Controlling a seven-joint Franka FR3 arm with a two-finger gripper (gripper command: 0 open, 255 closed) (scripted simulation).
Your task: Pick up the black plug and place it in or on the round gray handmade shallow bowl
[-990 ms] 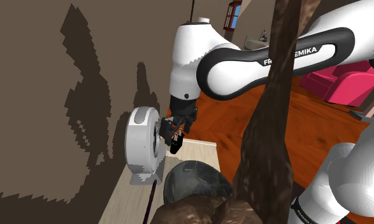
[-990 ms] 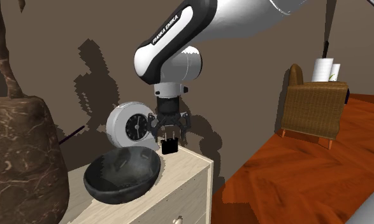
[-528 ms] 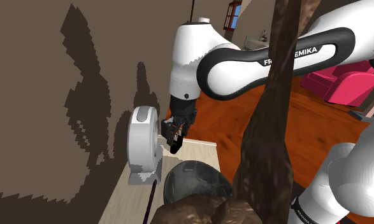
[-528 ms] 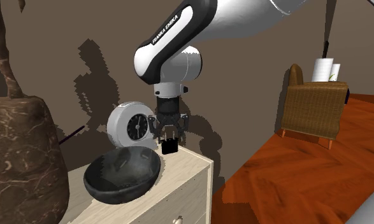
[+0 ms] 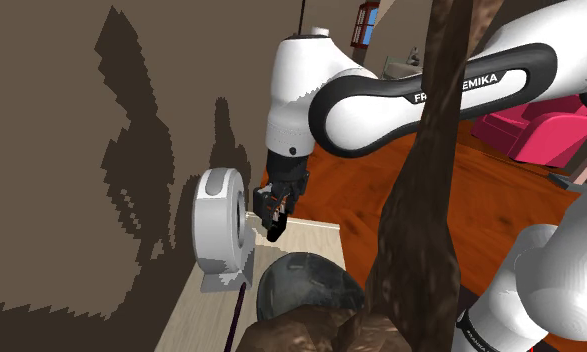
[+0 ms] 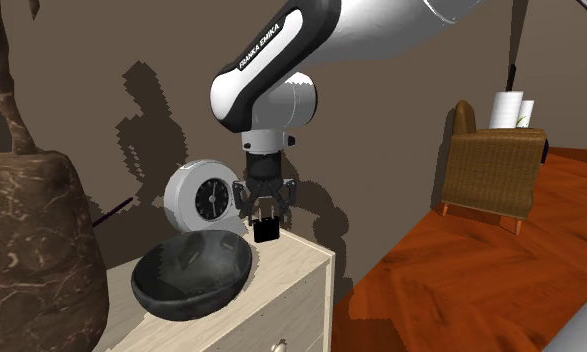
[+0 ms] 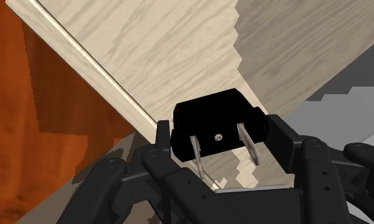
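**Plug in the claw, bowl close by**

Nearest to me, at the second exterior view's left, is a mottled brown pot [image 6: 31,260]. Just behind it, on the pale wood worktop [image 6: 286,252], sits the round dark grey bowl [image 6: 193,275], shallow and open-topped. Beyond the bowl, near the worktop's far right corner in that view, the claw [image 6: 267,214] hangs straight down with its fingers closed on the black plug [image 6: 267,231]. I cannot tell whether the plug is clear of the surface or touching it. The wrist view shows the hold: one finger presses on each short side of the blocky body. The two metal prongs [image 7: 195,153] point back towards the hand. Farther off, a white round clock [image 6: 203,200] stands just beside the claw, in front of the brown wall.

I judge the plug light, stiff and smooth-sided, so it could twist or slip in a pinch. The flat flanks of the body are the right place to hold it, never the thin prongs. The bowl looks breakable, so I would set the plug down gently rather than drop it.
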